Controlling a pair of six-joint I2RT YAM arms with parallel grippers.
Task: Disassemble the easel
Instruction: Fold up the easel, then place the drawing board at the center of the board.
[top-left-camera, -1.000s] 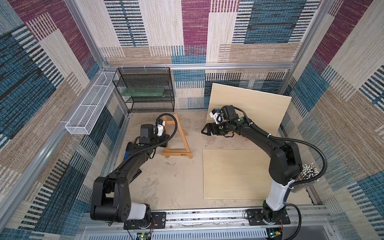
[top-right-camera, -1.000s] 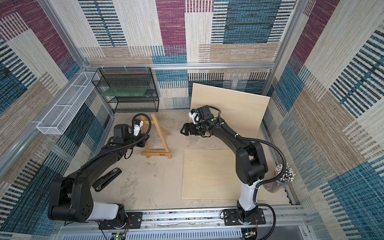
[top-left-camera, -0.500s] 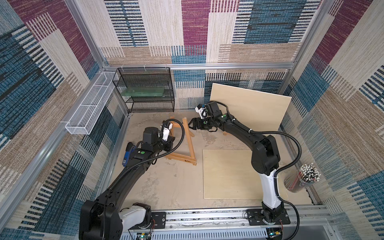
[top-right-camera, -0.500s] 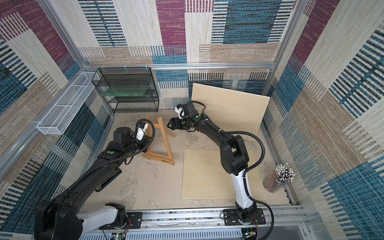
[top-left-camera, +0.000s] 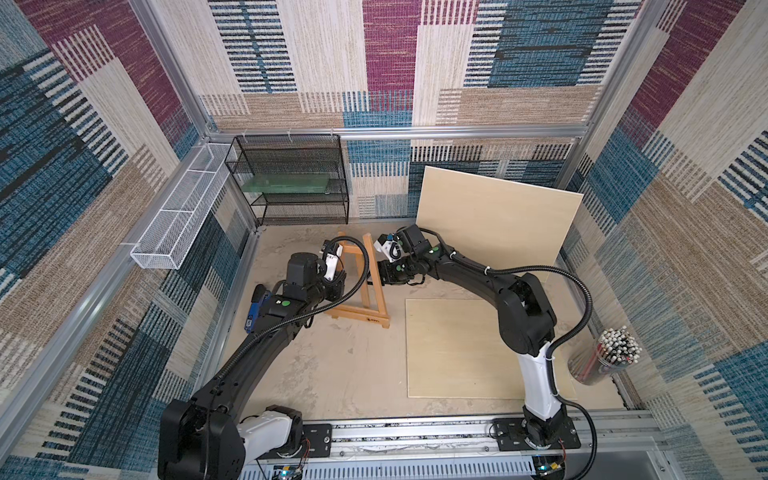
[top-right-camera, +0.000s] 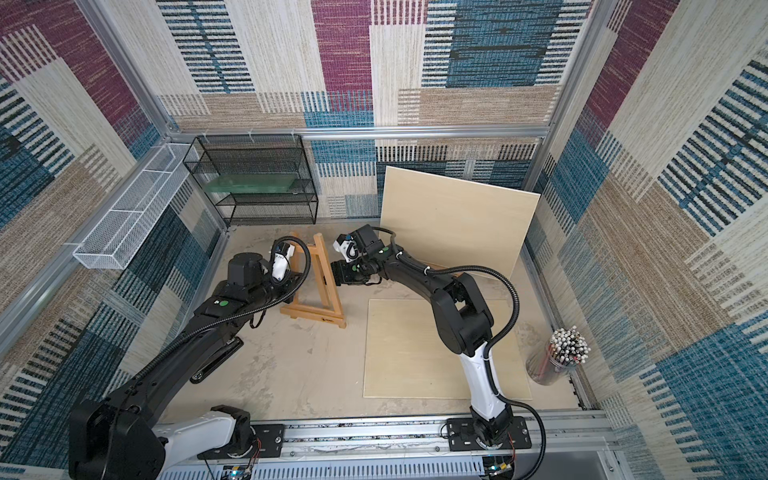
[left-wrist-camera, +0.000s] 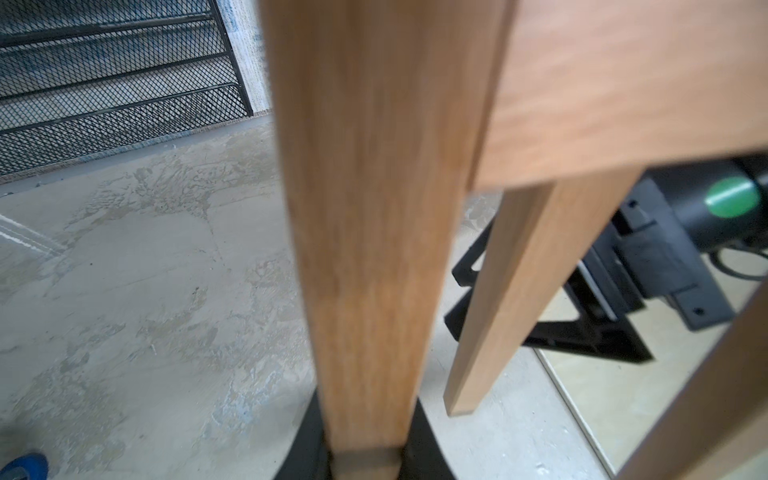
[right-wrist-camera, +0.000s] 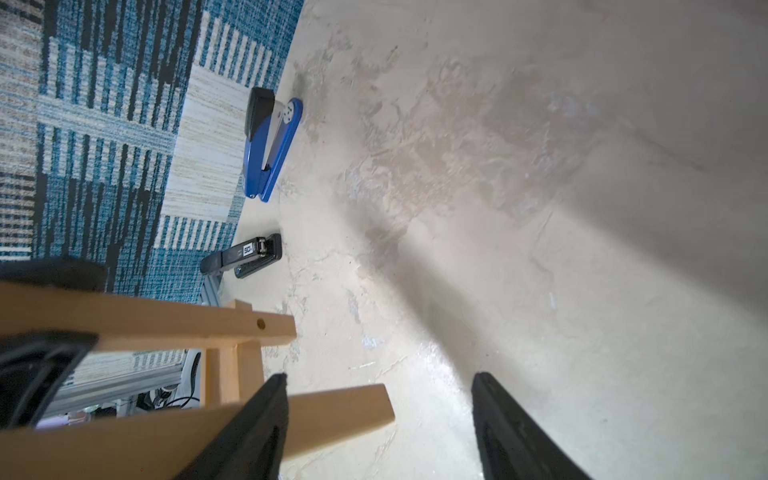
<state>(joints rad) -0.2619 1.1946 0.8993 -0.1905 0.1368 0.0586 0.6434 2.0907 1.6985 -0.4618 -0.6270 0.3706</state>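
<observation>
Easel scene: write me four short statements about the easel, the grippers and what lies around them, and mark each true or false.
1. The left gripper is shut on a wooden bar of the easel. True.
2. The right gripper is clamped tight on the easel. False: its jaws stand open, not closed on the wood.
3. The blue stapler is held in a gripper. False: it lies free on the floor.
4. A pale board stands leaning at the back. True.
</observation>
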